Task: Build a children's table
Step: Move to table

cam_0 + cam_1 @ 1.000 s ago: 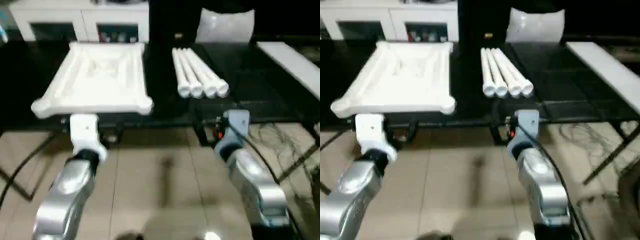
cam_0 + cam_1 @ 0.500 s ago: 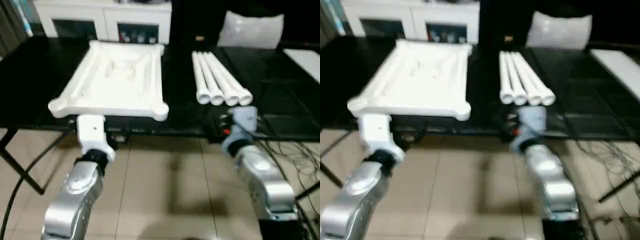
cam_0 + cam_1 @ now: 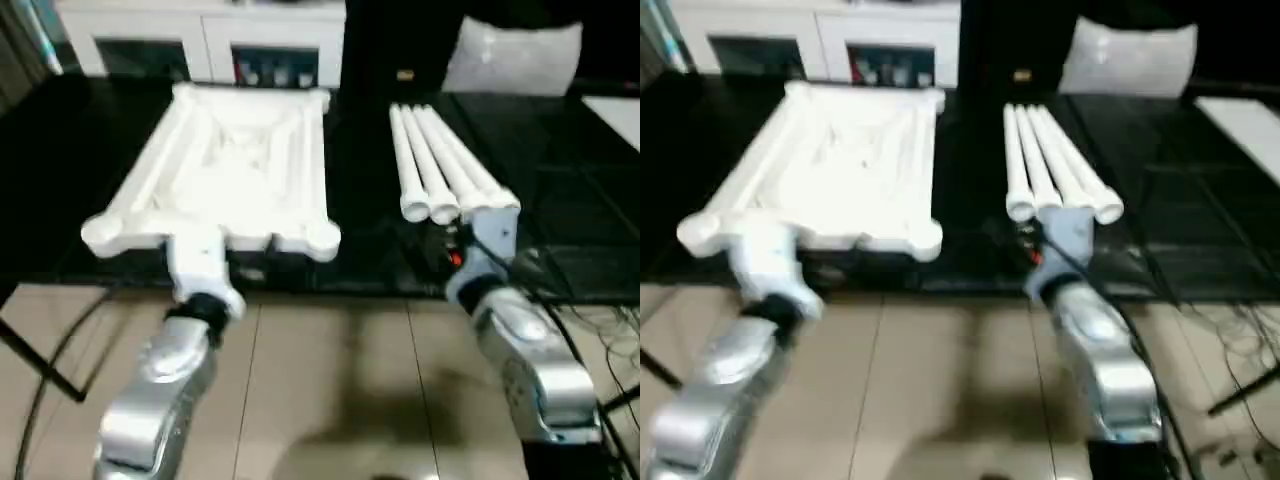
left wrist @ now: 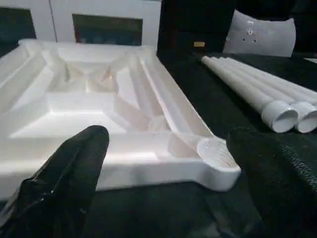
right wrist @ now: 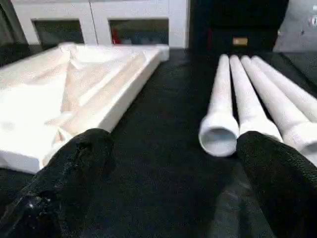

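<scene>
Both jaws gape empty before the upturned table top [image 3: 225,170] and legs [image 3: 445,170].

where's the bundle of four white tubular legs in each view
Left eye view: four white tubular plastic legs lie side by side, right of centre on the black bench.
Right eye view: same bundle, right of centre.
Left wrist view: upper right, open ends near.
Right wrist view: right half, open ends facing the camera.
Shared landmark: the white ribbed plastic tabletop, upside down beside the legs.
</scene>
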